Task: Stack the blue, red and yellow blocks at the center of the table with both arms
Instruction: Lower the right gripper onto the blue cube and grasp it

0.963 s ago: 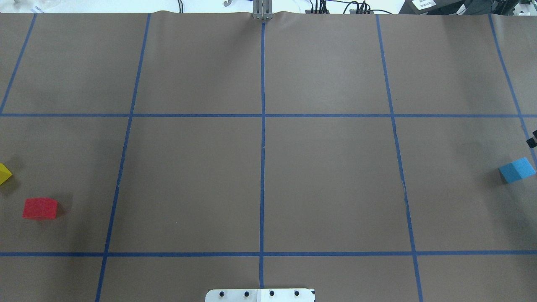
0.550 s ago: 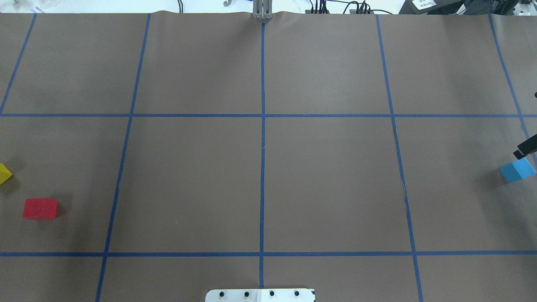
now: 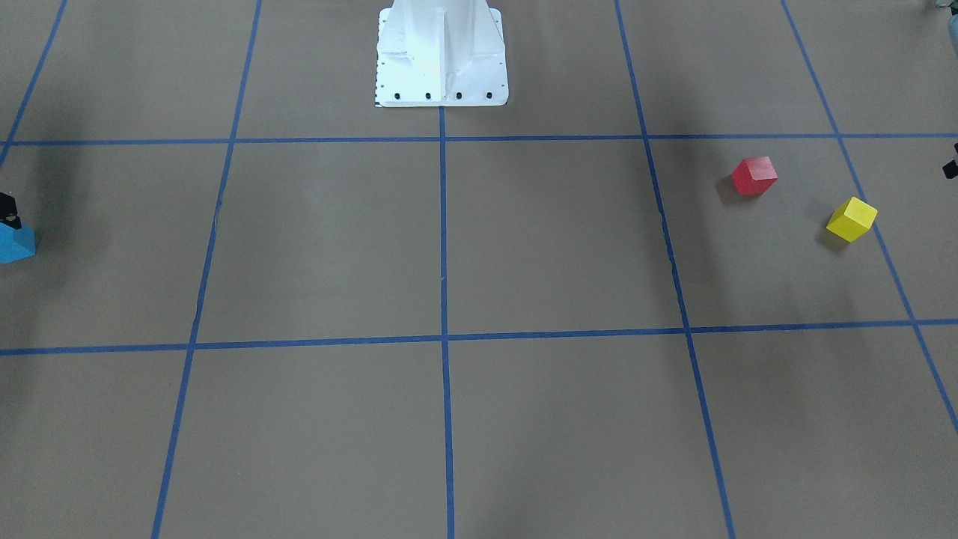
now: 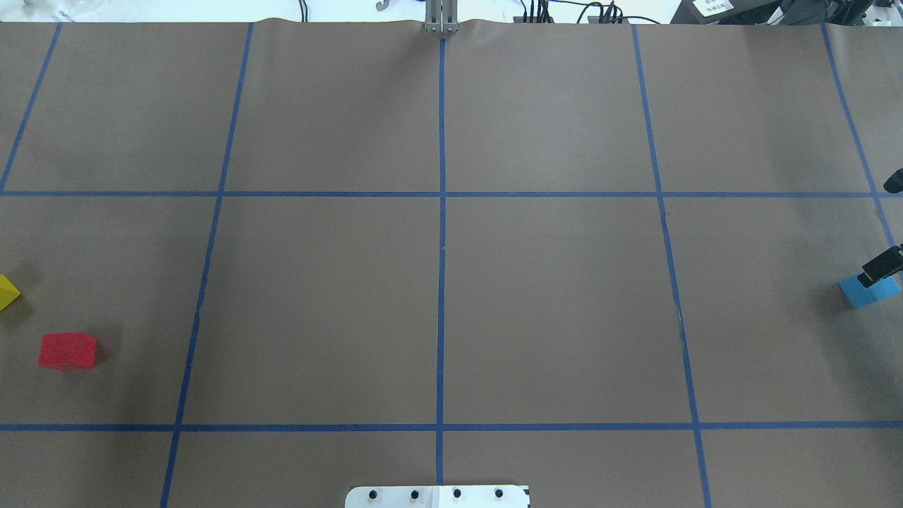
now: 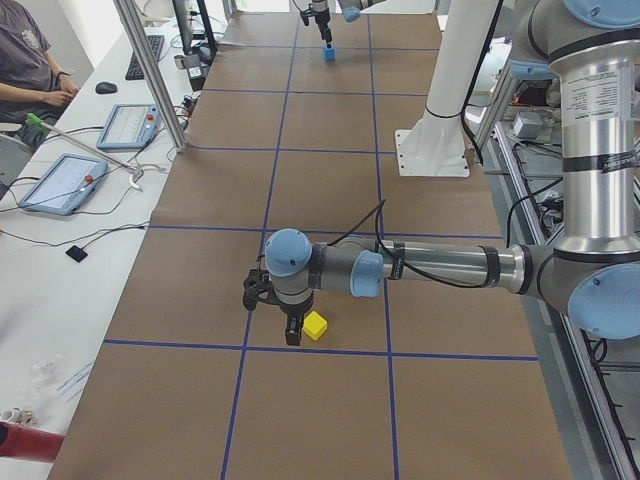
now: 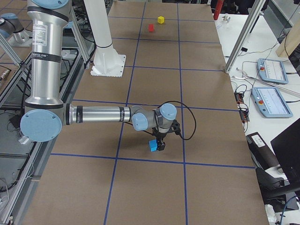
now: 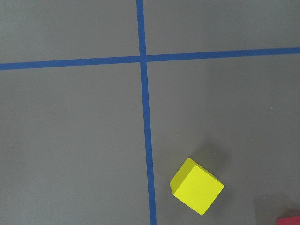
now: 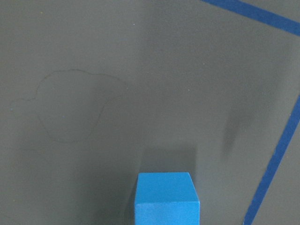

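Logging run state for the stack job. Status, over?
Right gripper low at blue block, grip unclear. Left gripper beside yellow block, state unclear. Red block alone; nothing stacked, nothing in the way.

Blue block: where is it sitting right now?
In the overhead view the blue block sits at the far right edge, on the robot's right, at the tip of the right arm's tool, far from the red block and yellow block.

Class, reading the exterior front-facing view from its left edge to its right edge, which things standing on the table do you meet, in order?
blue block → white pedestal → red block → yellow block
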`<act>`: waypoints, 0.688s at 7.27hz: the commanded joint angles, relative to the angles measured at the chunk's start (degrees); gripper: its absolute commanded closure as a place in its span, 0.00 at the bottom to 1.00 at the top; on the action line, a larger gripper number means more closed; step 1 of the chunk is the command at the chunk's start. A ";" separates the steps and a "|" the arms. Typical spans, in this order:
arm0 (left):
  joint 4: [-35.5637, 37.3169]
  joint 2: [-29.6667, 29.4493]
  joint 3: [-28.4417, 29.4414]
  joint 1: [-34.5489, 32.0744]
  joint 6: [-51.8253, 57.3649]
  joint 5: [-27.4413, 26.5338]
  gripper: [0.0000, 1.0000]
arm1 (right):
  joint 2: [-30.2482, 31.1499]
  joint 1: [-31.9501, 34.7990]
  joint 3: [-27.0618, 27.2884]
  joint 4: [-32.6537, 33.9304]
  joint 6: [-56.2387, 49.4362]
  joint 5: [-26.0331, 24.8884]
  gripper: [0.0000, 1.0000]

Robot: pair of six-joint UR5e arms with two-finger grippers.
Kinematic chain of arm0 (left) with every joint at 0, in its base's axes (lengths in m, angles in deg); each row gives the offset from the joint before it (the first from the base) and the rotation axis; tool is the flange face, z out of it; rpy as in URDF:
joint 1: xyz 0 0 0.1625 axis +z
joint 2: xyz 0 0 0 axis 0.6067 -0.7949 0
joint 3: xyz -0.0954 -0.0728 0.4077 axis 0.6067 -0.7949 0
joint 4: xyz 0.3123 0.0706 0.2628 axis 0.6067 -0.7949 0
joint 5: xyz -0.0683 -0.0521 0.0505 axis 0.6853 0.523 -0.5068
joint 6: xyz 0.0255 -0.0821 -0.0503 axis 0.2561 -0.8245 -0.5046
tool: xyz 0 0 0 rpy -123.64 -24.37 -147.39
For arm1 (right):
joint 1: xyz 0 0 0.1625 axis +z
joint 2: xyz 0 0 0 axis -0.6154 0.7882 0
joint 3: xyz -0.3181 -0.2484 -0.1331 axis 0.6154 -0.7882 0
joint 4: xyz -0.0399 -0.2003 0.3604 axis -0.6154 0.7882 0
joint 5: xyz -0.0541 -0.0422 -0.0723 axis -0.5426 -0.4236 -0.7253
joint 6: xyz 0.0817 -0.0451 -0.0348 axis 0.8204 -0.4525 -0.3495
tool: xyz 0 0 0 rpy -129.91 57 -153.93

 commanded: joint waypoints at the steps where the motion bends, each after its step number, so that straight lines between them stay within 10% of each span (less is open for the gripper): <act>1: 0.09 -0.10 0.00 0.00 0.01 -0.07 0.00 | -0.07 -1.09 -0.55 -0.40 0.03 0.06 0.01; 5: 0.09 -0.19 0.09 0.00 -0.08 -0.07 0.00 | -1.82 -3.37 -3.26 -0.40 0.03 -0.12 0.03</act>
